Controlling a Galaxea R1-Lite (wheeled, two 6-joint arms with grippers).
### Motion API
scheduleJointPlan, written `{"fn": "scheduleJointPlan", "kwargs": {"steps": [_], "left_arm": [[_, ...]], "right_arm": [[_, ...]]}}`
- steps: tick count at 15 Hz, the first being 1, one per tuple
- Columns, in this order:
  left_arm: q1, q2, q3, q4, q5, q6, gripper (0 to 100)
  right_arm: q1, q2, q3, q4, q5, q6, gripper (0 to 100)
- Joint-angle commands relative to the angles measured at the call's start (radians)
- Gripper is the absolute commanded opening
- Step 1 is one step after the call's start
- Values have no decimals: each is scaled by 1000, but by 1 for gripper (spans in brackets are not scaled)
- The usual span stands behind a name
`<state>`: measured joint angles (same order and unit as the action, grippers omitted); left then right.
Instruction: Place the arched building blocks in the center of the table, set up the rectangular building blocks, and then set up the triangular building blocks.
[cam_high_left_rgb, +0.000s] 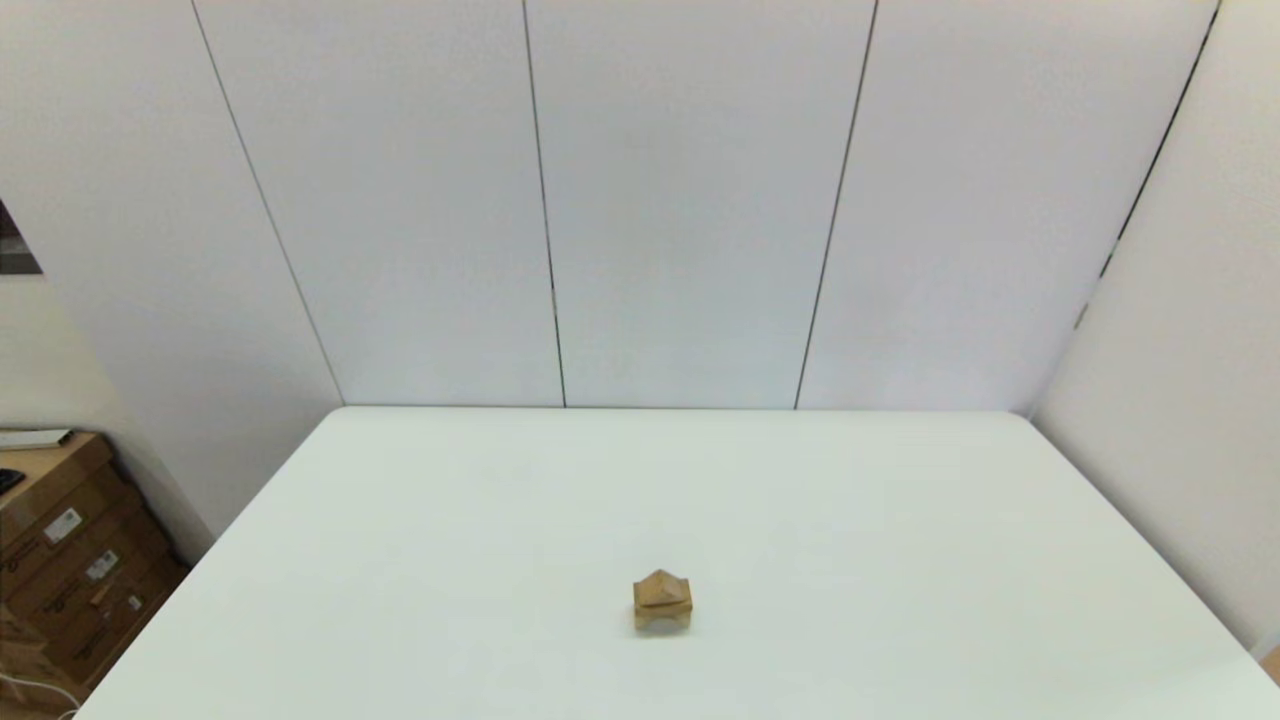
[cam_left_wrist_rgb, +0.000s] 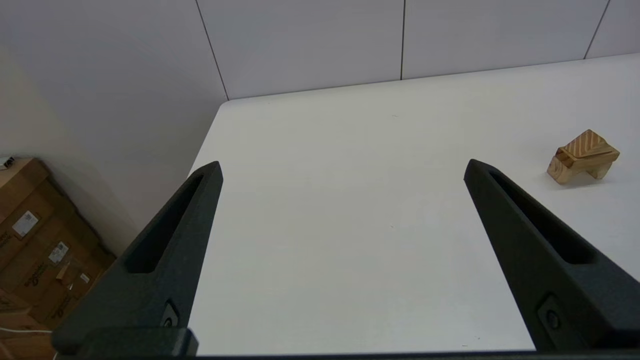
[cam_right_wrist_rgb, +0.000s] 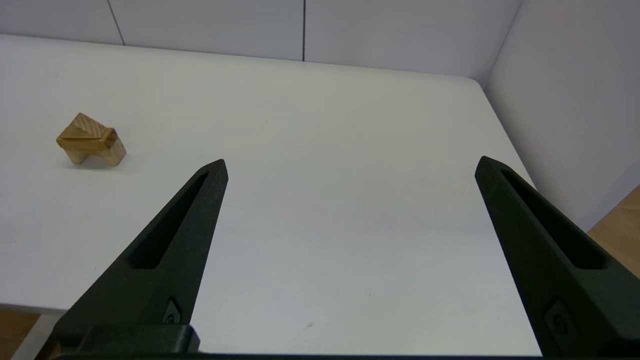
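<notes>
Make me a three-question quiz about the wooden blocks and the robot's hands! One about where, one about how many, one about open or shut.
1. Where does the triangular block sit?
A. on top of the stack
B. alone at the table's far edge
C. in a hand

2. How many blocks are stacked on the table?
A. one
B. three
C. five

3. How is the left hand?
A. shut on a block
B. open and empty
C. shut on nothing

Answers:
1 A, its ridge tops the flat slab and arched block.
2 B, the wrist views show three.
3 B, its fingers spread wide over bare table; the right hand too.
</notes>
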<state>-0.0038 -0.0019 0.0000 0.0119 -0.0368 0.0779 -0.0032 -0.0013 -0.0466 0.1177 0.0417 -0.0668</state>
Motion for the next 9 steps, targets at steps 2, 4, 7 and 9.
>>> {"fn": "scheduleJointPlan", "kwargs": {"steps": [2,4,7,9], "left_arm": [[-1,2,0,0,0,0,100],[-1,2,0,0,0,0,100],[-1,2,0,0,0,0,100],[-1,2,2,0,0,0,100]], "right_arm": [[0,0,1,0,3,-4,100],[0,0,1,0,1,-5,100],[0,0,1,0,1,-1,100],[0,0,1,0,1,-1,100]]}}
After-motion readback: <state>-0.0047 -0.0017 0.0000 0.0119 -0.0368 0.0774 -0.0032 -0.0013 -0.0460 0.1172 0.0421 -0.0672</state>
